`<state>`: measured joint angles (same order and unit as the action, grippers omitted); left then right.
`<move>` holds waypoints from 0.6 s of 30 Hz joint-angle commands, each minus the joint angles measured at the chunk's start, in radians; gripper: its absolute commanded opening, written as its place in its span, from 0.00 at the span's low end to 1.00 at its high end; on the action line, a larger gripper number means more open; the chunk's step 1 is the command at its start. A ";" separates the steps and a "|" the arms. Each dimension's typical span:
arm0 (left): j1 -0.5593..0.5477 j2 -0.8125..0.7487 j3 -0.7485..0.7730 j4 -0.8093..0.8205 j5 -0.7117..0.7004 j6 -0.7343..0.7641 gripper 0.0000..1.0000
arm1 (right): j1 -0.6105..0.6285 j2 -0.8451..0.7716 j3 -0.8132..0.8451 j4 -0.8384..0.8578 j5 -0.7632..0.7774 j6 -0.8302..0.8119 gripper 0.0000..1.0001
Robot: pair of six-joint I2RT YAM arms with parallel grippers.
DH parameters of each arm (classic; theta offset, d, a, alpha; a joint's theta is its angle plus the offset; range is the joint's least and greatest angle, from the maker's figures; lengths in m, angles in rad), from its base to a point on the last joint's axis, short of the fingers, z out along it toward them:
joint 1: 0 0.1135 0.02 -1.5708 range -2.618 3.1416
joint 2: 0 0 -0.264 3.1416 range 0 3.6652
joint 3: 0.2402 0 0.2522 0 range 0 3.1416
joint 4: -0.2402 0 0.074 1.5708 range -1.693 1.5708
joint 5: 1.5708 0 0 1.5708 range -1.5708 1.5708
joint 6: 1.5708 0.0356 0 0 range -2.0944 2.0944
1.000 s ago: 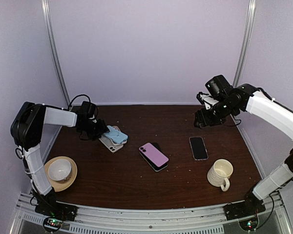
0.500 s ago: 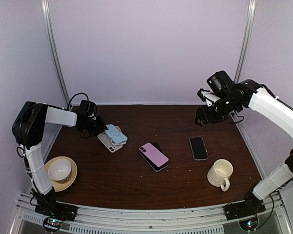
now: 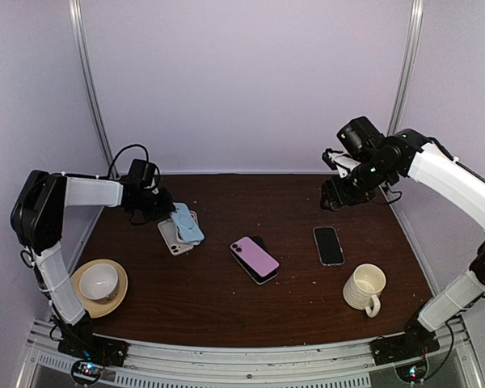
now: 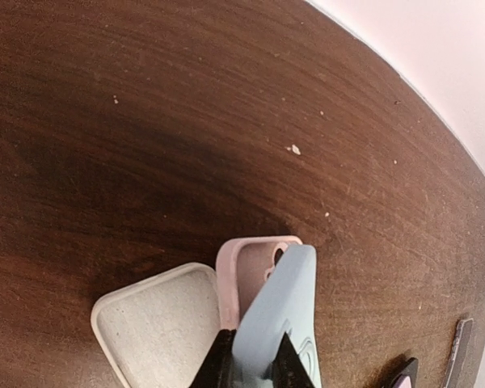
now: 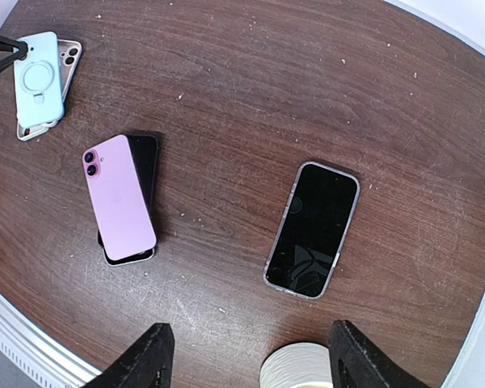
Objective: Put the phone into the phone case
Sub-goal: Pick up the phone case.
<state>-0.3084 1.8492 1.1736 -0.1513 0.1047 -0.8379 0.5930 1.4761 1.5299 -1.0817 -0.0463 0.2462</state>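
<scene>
My left gripper (image 3: 166, 212) (image 4: 255, 368) is shut on the end of a light blue phone case (image 3: 187, 224) (image 4: 279, 323) and holds it tilted over a pink case (image 4: 250, 271) and a beige case (image 4: 158, 327) lying open side up. A pink phone (image 3: 255, 257) (image 5: 119, 196) lies face down on a black slab at mid table. A black phone (image 3: 329, 245) (image 5: 313, 229) with a clear rim lies face up to its right. My right gripper (image 3: 336, 199) (image 5: 250, 356) is open and empty, high above the black phone. The blue case also shows in the right wrist view (image 5: 39, 79).
A cream ribbed mug (image 3: 364, 288) (image 5: 295, 368) stands near the front right. A white bowl on a tan saucer (image 3: 99, 281) sits at the front left. The table's curved edge and the white walls close in at the back and sides.
My left gripper has swung the blue case round, so it now points toward the front instead of to the right. The right arm has shifted only slightly.
</scene>
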 commanded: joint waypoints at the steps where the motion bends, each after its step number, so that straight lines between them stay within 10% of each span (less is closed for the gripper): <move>1: -0.017 -0.063 -0.009 -0.025 -0.041 0.101 0.00 | 0.017 0.003 0.043 -0.027 0.032 -0.007 0.69; 9: -0.056 -0.144 -0.029 0.073 0.059 0.232 0.00 | 0.039 -0.004 0.065 -0.043 0.030 -0.013 0.70; 18: -0.214 -0.415 -0.069 0.378 0.493 0.491 0.00 | 0.181 -0.098 0.042 0.172 -0.107 -0.100 0.74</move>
<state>-0.4740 1.5570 1.1172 -0.0158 0.3229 -0.4595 0.6975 1.4570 1.5734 -1.0756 -0.0612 0.2008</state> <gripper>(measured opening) 0.134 0.729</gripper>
